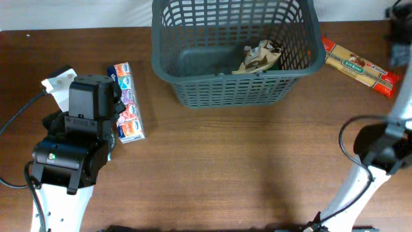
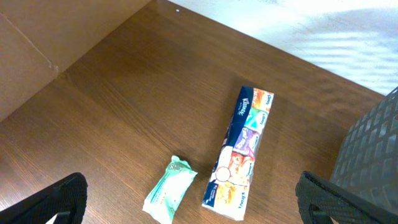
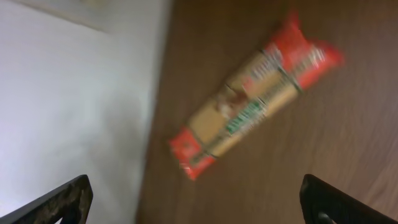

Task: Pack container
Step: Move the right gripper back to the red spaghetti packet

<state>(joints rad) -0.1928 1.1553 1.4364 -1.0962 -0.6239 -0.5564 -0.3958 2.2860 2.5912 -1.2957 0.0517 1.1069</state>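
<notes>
The large dark grey basket [image 1: 193, 71] stands at the back middle of the table, with a brown crumpled packet [image 1: 259, 57] on its base; its lattice side shows in the left wrist view [image 2: 373, 149]. A long tissue pack [image 1: 126, 102] lies left of the basket, and also shows in the left wrist view [image 2: 240, 152] beside a small green wipes packet [image 2: 169, 190]. A red and tan pasta packet [image 1: 359, 66] lies right of the basket, blurred in the right wrist view [image 3: 255, 102]. My left gripper [image 2: 193, 205] is open above the wipes. My right gripper [image 3: 199, 205] is open above the table edge.
The table's back edge meets a white wall, seen in the left wrist view [image 2: 323, 31]. A cardboard surface [image 2: 37, 37] sits at the far left. The right arm's cable [image 1: 347, 138] loops over the table at the right.
</notes>
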